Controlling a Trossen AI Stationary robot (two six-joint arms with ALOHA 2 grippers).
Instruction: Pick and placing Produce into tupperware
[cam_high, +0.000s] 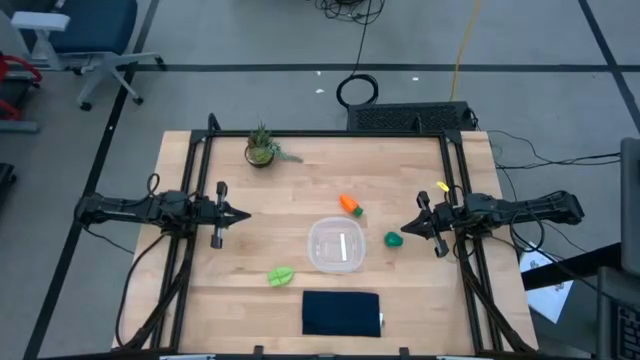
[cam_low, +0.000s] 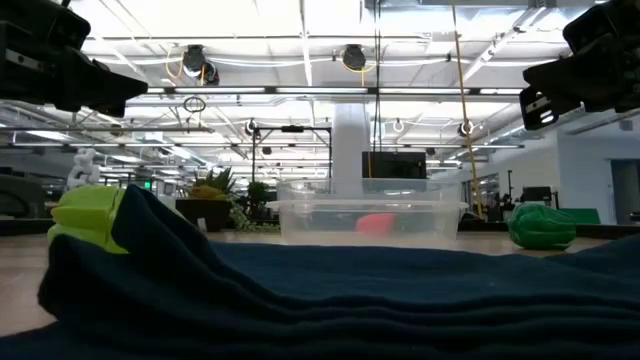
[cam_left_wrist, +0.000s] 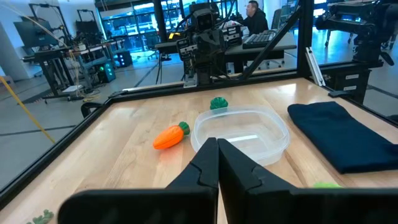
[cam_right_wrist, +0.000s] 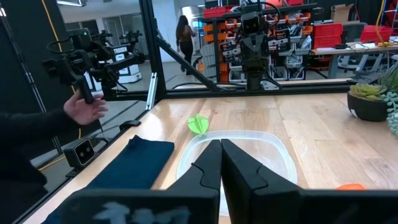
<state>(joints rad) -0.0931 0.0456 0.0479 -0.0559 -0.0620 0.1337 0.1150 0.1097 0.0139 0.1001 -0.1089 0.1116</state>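
The clear tupperware (cam_high: 336, 246) sits mid-table, nothing in it. The orange carrot (cam_high: 350, 205) lies just beyond its far rim. The dark green lump (cam_high: 393, 240) rests right of the container, near my right gripper (cam_high: 405, 228). The plump light-green piece (cam_high: 280, 275) lies left of the container, toward the near edge. My left gripper (cam_high: 246, 214) hovers shut over the table's left part, pointing toward the centre. My right gripper is shut and hovers at the right side. In the left wrist view the carrot (cam_left_wrist: 170, 136) and tupperware (cam_left_wrist: 241, 133) lie ahead.
A dark navy pad (cam_high: 341, 312) lies at the near edge, below the tupperware. A potted spiky plant (cam_high: 262, 148) stands at the far left of the table. A black frame (cam_high: 320, 134) borders the table. A person's hand (cam_right_wrist: 87, 109) shows beyond the table in the right wrist view.
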